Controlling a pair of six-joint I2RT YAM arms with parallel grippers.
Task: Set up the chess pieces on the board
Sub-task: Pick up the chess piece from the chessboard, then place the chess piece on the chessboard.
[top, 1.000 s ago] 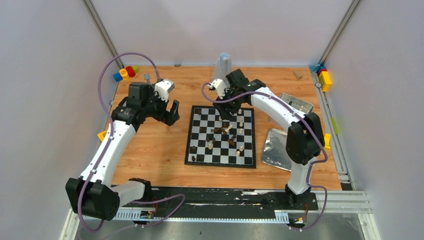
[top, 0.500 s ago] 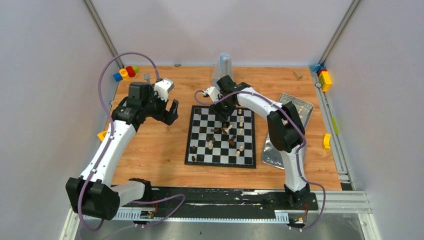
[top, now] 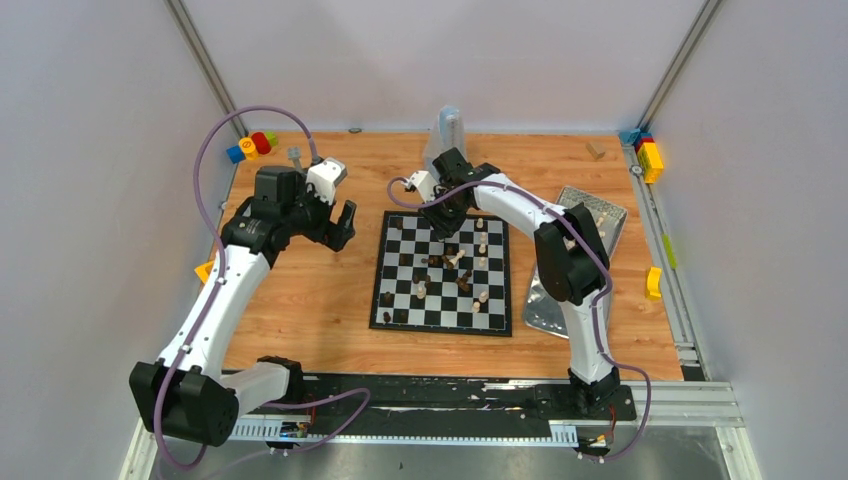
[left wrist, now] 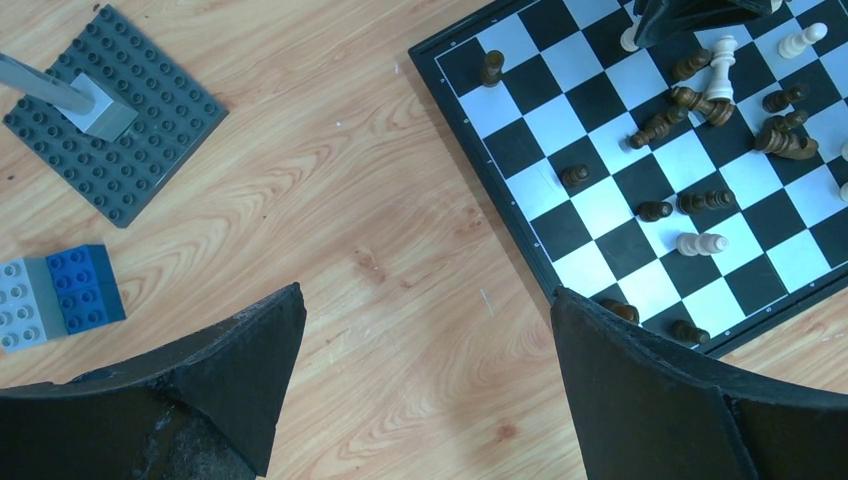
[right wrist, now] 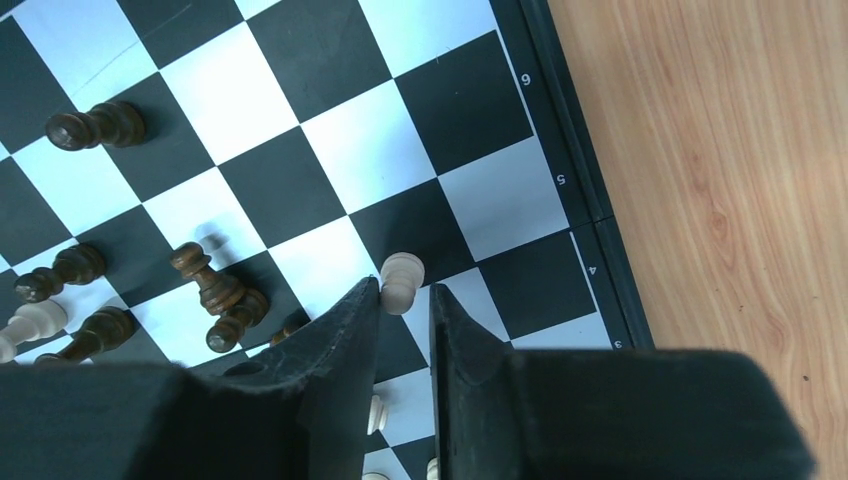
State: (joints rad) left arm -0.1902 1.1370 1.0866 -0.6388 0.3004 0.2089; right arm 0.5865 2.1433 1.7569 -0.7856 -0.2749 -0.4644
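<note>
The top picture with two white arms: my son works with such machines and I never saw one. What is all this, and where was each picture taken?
Those are two robot arms bolted to a wooden table, each ending in a two-finger gripper. The wide picture comes from a fixed camera above and behind them; the other two come from cameras on the wrists, so the dark wedges there are the fingers. On the table lies a chessboard with chess pieces scattered, several tipped over. Nearby are toy blocks, a grey studded baseplate and a silver tray. The left gripper is wide open over the wood, holding nothing. The right gripper has its fingers close on either side of a pale piece; whether it pinches it is unclear.
</note>
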